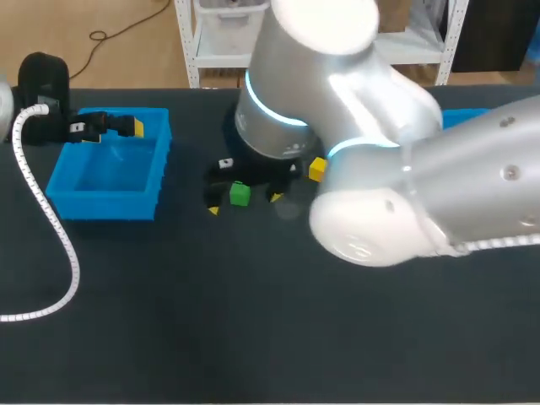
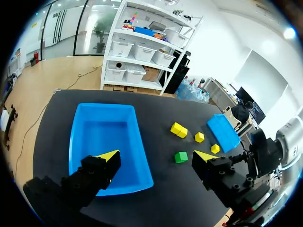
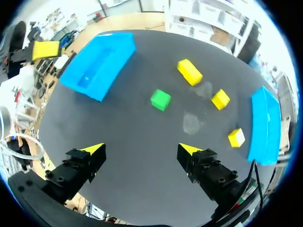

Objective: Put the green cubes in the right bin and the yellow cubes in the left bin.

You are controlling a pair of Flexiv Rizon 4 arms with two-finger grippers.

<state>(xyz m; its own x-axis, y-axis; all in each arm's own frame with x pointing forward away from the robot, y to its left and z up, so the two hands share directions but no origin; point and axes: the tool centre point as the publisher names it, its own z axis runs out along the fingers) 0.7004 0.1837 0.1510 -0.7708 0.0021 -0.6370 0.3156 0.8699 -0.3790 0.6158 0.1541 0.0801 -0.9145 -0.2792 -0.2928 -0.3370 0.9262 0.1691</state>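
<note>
Green cube (image 1: 240, 195) sits on the black table (image 1: 253, 337), a little toward 12 o'clock from its middle and outside both bins. The right gripper (image 1: 245, 204) hangs over it, with one yellow tip at 8 o'clock of the cube and the other at 3 o'clock. In the right wrist view this gripper (image 3: 142, 150) is well above the tabletop, its jaws spread wide with nothing in them. The green cube (image 3: 160, 100) lies ahead of the fingers.

One yellow cube (image 1: 317, 169) shows in the head view at 2 o'clock from the green one, close against the right arm (image 1: 405, 169), which hides the others. The right wrist view shows a touching pair of yellow cubes (image 3: 189, 72) and two single ones (image 3: 220, 99) (image 3: 236, 137). The last is just beside the right bin (image 3: 265, 125).

The left bin (image 1: 105, 205) stands at 10 o'clock on the table, and the left gripper (image 1: 131, 126) is over its far rim. In the left wrist view that gripper (image 2: 156, 156) has its jaws spread and empty, one finger over the left bin (image 2: 75, 142) and the other over bare table near the green cube (image 2: 181, 157). The right bin (image 1: 464, 116) is at 2 o'clock, mostly hidden behind the right arm.

A white label (image 1: 78, 128) on the left gripper and a white tag (image 1: 225, 163) on the right one carry print too small to read.
</note>
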